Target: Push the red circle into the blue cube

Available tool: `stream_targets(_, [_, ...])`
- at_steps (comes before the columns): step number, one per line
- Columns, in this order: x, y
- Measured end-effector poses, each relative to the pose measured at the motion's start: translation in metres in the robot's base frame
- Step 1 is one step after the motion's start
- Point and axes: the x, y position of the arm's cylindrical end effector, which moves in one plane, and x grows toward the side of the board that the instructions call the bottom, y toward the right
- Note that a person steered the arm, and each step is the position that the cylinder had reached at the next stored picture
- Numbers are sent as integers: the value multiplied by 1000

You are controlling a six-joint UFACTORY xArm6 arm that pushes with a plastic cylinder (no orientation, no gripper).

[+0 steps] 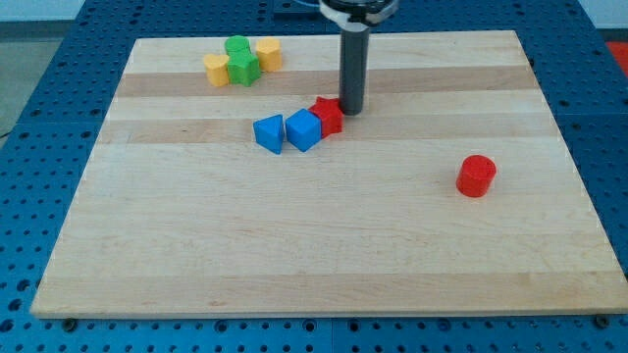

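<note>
The red circle [477,176], a short red cylinder, stands alone at the view's right of the wooden board. The blue cube [303,129] sits near the board's middle top. It touches a red star-shaped block [328,115] on its right and a blue wedge-like block [269,133] on its left. My tip [350,110] rests on the board just right of the red star block, touching or nearly touching it, and far to the upper left of the red circle.
A cluster at the view's top left holds a green block [236,46], a second green block [244,68], a yellow block [216,70] and a yellow cylinder [269,53]. The board [314,245] lies on a blue perforated table.
</note>
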Motion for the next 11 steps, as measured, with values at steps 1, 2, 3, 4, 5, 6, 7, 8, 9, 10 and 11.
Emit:
stream_targets(1, [29, 0])
stream_targets(2, [31, 83])
stream_targets(3, [49, 218])
stream_targets(4, [120, 242])
stream_targets(5, [129, 171])
stream_targets(6, [88, 67])
stream_targets(7, [65, -37])
stream_targets(8, [120, 35])
stream_targets(9, [149, 5])
stream_targets(10, [145, -67])
stream_targets(11, [116, -70])
